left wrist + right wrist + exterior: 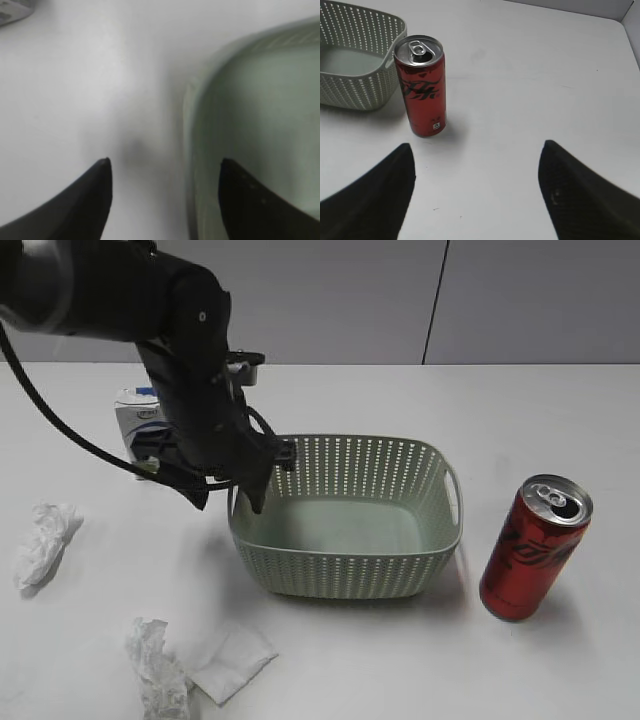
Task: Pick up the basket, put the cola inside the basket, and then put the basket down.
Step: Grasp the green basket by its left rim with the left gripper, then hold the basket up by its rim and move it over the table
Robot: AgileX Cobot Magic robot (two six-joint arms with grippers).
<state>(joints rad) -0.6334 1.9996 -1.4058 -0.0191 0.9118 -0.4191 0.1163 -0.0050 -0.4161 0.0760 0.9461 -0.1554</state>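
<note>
The sage-green basket [350, 560] sits on the white table, empty. My left gripper [228, 502] is open and straddles the basket's left wall, one finger outside and one inside. In the left wrist view the basket rim [192, 125] runs between the open fingers [165, 165]. The red cola can [532, 548] stands upright to the right of the basket, apart from it. In the right wrist view the cola [422, 87] stands beside the basket [355, 95], ahead and left of my open, empty right gripper [477, 150]. The right gripper is out of the exterior view.
A white-and-blue milk carton [135, 420] stands behind the left arm. Crumpled white paper lies at the left [42, 540] and front left [160, 665], with a flat tissue [232, 660] next to it. The table's far edge meets a grey wall.
</note>
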